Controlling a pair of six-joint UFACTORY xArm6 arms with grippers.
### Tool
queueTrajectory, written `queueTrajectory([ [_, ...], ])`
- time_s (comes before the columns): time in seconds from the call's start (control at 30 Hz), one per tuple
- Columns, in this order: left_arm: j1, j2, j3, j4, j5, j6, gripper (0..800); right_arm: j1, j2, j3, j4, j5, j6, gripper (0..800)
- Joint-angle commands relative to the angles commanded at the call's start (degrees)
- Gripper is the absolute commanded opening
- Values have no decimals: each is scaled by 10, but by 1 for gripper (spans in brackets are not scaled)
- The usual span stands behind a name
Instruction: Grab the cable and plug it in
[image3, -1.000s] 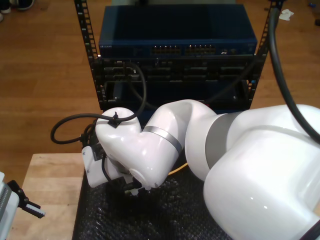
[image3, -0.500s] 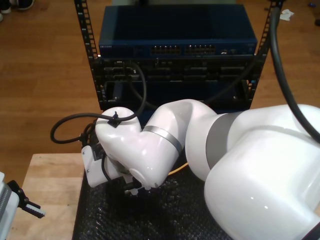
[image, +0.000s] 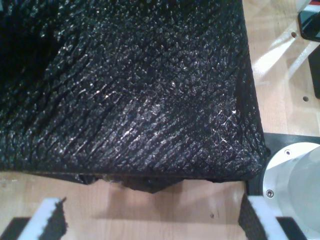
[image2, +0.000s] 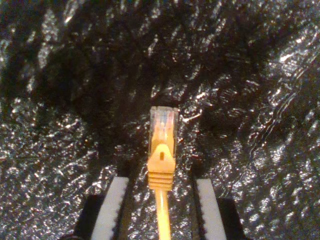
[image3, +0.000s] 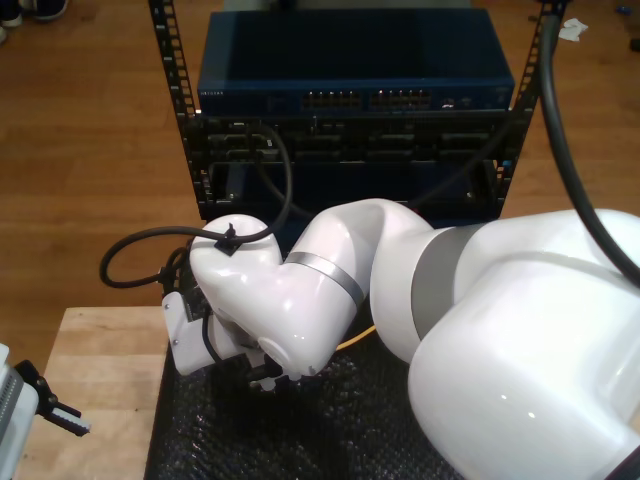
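cable (image2: 161, 165) | yellow-orange, clear plug | flat on black mat (image2: 60, 100)

**No legible text anywhere**

Faint pale marking at the exterior view's left end of the dark blue rack-mounted network switch (image3: 355, 100), too small and blurred to read. Nothing printed on the clear plastic plug (image2: 163, 125) of the yellow-orange network cable (image2: 161, 170), nor on the black textured foam mat (image: 125, 85).

A pale wooden table (image3: 100, 365) — a black bubble-wrap mat (image3: 250, 430) lies on it.
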Motion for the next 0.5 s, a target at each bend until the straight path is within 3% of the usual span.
queueTrajectory([
  [0.5,1,7,-1,0,1,0,800,1,3,0,0,0,0,223],
])
